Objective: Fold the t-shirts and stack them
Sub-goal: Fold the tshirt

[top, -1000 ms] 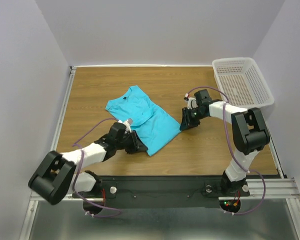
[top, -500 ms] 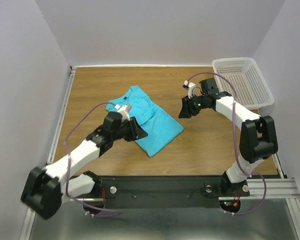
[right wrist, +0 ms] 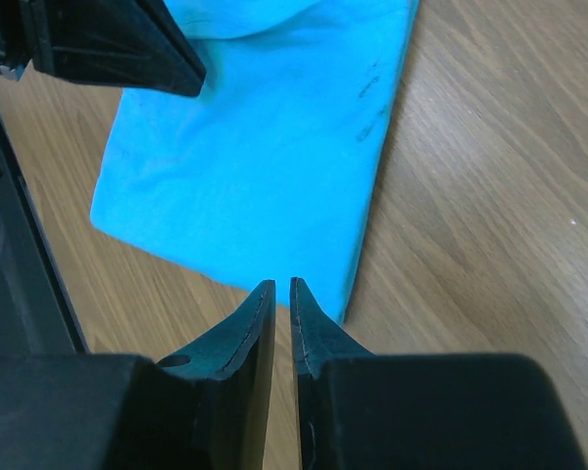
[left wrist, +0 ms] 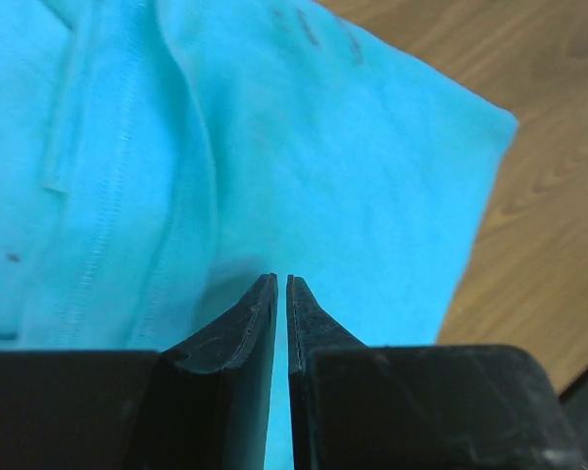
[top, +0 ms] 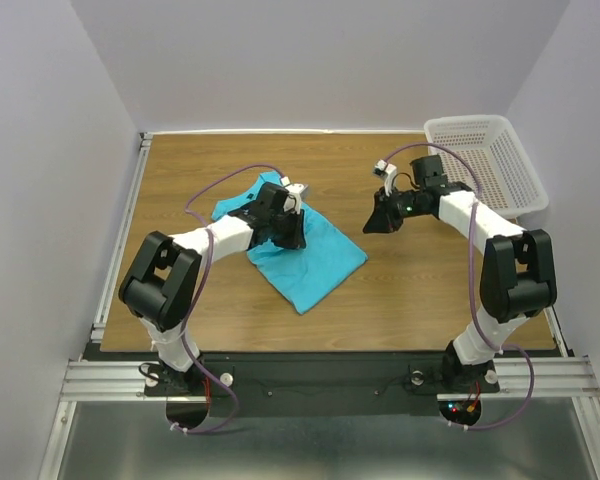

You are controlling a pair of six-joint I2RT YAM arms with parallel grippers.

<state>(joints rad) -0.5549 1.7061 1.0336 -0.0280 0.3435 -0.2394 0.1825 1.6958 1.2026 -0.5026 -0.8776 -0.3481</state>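
Turquoise short-sleeved cotton t-shirt (top: 320, 262) is lying under the left claw (left wrist: 281, 284), ahead of the right claw (right wrist: 282, 286); both are hanging nearly shut, empty.

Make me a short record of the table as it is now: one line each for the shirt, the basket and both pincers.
t-shirt: one, turquoise, partly folded, lying flat on the wooden table
basket: white, far right corner, apart from the t-shirt
left pincer: over the t-shirt, jaws almost together, nothing between them
right pincer: over bare wood beside the t-shirt's right edge, jaws almost together, holding nothing
stack: none started
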